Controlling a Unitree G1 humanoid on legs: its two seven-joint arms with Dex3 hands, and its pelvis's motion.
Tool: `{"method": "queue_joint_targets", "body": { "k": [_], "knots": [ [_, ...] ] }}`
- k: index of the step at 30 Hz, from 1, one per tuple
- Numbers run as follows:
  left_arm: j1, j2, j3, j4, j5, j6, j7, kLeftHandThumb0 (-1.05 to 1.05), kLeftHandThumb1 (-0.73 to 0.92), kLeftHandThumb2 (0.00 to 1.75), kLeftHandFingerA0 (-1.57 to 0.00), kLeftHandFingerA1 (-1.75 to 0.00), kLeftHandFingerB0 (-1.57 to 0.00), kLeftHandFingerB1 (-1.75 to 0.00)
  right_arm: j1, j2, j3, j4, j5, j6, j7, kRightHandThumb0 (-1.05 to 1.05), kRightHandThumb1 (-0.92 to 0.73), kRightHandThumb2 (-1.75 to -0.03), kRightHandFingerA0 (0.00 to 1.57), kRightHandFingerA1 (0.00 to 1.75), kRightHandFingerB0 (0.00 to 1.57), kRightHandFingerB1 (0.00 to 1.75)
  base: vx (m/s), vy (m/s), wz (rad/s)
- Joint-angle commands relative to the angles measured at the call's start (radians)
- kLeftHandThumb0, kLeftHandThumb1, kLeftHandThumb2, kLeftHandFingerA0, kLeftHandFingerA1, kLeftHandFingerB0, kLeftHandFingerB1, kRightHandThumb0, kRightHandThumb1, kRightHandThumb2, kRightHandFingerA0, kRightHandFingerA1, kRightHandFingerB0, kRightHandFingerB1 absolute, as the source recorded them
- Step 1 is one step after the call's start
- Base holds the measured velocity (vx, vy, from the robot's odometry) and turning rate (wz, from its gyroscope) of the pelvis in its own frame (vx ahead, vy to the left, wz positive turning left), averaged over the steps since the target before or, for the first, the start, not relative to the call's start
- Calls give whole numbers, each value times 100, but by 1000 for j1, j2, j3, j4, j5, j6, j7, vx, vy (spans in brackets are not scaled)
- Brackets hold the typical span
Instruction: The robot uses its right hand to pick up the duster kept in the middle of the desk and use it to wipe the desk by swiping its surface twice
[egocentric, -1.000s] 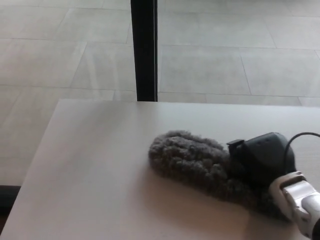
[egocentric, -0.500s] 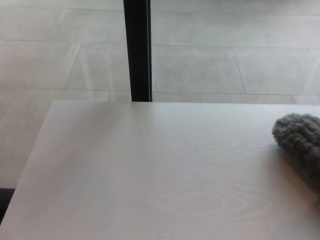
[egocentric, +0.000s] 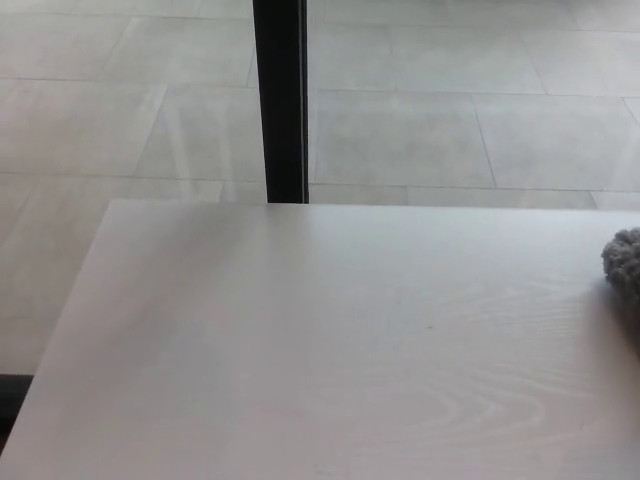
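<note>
Duster (egocentric: 626, 262) slid further right since half a second ago; then a fair lump of grey fluff showing at the right edge, now only a small tuft, cut off by the frame; a second back, lying near mid-worktop with the right hand on top of it. Right hand gone from the picture now, so impossible to say whether clenched on the duster or released; left hand out of view too. Post (egocentric: 280, 100) and far worktop edge sitting a touch differently against the frame, so likely a slight camera shift and not a move of theirs.

Counting up: one duster, grey and woolly, resting on the worktop at the far right, about level with the middle of the visible surface; one worktop (egocentric: 300, 340), pale with faint wood grain, left and far edges in sight; one black upright post beyond the far edge, left of centre, running up out of frame; tiled floor (egocentric: 450, 110) behind and to the left, large pale tiles with thin joints, soft reflections across them; one dark patch (egocentric: 12, 395) at the lower left corner below the worktop edge, too little showing to say what; no robot hands on show, zero of two.
</note>
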Motion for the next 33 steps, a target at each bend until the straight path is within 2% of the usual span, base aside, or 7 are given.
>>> {"method": "queue_joint_targets", "body": {
  "k": [1, 4, 5, 8, 13, 15, 33],
  "knots": [
    [-8, 22, -4, 5, -5, -13, 4, -66, 72, 62, -39, -58, -44, -42, -18, 23, 41, -27, -3, -88, 0, -31, -62, -72, 84, 175, 55, 166, 0, 0, 0],
    [-12, 26, -1, 0, -9, -10, 0, -61, 56, 100, -37, -64, -35, -56, -47, 32, 58, -33, 0, -83, 43, -41, -51, -94, 113, 133, 76, 105, 0, 0, 0],
    [-13, 24, 2, -7, -14, -6, 4, -64, 72, 62, -40, -61, -44, -44, -60, 32, 60, -39, 8, -92, 82, -35, -70, -67, 82, 160, 73, 87, 0, 0, 0],
    [-14, 21, 8, -16, -24, -5, -10, -65, 72, 61, -40, -65, -47, -47, -94, 22, 74, -51, 13, -92, 220, -48, -77, -63, 77, 126, 39, 40, 0, 0, 0],
    [-22, 20, 10, -13, -25, 9, -2, -65, 69, 61, -44, -68, -50, -48, -141, 4, 96, -48, 11, -25, 432, -105, -72, -105, 0, 2, 0, 2, 0, 0, 0],
    [-16, 22, 6, -20, -21, -4, -10, -66, 70, 61, -42, -66, -47, -47, -177, -18, 92, -44, 20, -8, 521, -105, -82, -66, 0, 0, 0, 0, 0, 0, 0],
    [8, 17, 13, -9, -23, -12, -7, -64, 71, 61, -42, -62, -49, -45, -159, -251, -100, -228, 177, -60, 662, -105, -92, -75, 0, 0, 0, 0, 0, 0, 0]
  ]
}}
